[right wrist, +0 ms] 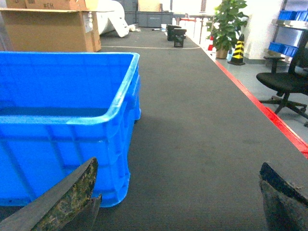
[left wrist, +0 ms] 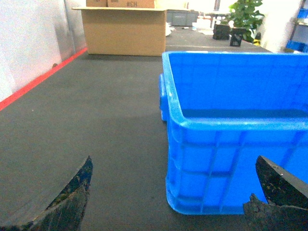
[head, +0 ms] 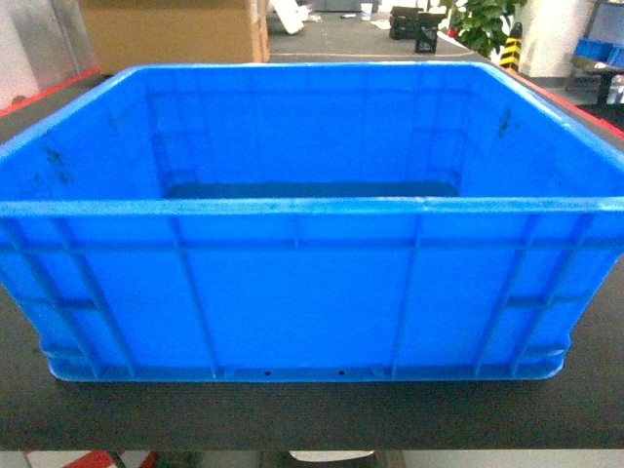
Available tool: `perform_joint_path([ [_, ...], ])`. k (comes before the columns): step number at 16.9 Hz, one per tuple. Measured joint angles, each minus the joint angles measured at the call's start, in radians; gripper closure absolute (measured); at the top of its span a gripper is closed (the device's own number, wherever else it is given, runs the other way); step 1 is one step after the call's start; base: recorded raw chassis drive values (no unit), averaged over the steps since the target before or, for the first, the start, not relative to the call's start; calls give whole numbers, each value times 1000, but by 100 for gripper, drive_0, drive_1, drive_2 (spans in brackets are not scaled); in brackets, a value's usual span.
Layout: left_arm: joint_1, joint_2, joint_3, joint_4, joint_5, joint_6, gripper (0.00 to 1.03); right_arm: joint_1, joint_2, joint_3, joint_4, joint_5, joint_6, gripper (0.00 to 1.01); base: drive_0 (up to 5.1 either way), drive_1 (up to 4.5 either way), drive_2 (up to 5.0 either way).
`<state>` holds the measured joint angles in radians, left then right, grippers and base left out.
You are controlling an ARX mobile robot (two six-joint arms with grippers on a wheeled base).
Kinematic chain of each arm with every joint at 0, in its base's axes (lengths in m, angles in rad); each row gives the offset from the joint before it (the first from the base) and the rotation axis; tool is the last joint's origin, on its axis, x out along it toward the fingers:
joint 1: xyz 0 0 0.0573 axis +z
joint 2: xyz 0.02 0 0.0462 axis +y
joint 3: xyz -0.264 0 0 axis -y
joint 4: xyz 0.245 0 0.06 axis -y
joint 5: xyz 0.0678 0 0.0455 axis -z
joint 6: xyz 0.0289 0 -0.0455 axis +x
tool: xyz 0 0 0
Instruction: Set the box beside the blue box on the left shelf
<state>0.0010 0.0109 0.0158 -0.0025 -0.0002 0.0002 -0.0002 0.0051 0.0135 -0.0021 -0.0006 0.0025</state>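
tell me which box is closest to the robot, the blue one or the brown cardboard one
The blue crate, open-topped and ribbed, sits right in front on the dark mat. The cardboard box stands far behind it, to the left.

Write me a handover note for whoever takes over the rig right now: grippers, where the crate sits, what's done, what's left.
Left gripper: open, empty, fingers straddling the crate's near left corner, not touching it.
Right gripper: open, empty, at the crate's near right corner, one finger beside the wall, no contact visible.
Crate: upright and empty on the dark mat, directly in front of the robot, filling the head view.
Shelf and the other blue box: in view in the far background.
Done: arms positioned at either side of the crate.
Left: grip and lift the crate, carry it to the left shelf, set it next to the blue box.
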Motion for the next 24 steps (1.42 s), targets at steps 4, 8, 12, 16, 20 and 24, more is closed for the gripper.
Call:
perform_joint_path([
  [4,0,0,0,-1,0,0,5,0,0,0,-2,0,0,3,0,0,0],
  [8,0,0,0,-3,0,0,5,0,0,0,-3,0,0,3,0,0,0],
  [12,0,0,0,-3,0,0,5,0,0,0,-3,0,0,3,0,0,0],
  [16,0,0,0,-3,0,0,5,0,0,0,-3,0,0,3,0,0,0],
  [20,0,0,0,-3,0,0,5,0,0,0,-3,0,0,3,0,0,0],
  [24,0,0,0,-3,0,0,5,0,0,0,-3,0,0,3,0,0,0],
])
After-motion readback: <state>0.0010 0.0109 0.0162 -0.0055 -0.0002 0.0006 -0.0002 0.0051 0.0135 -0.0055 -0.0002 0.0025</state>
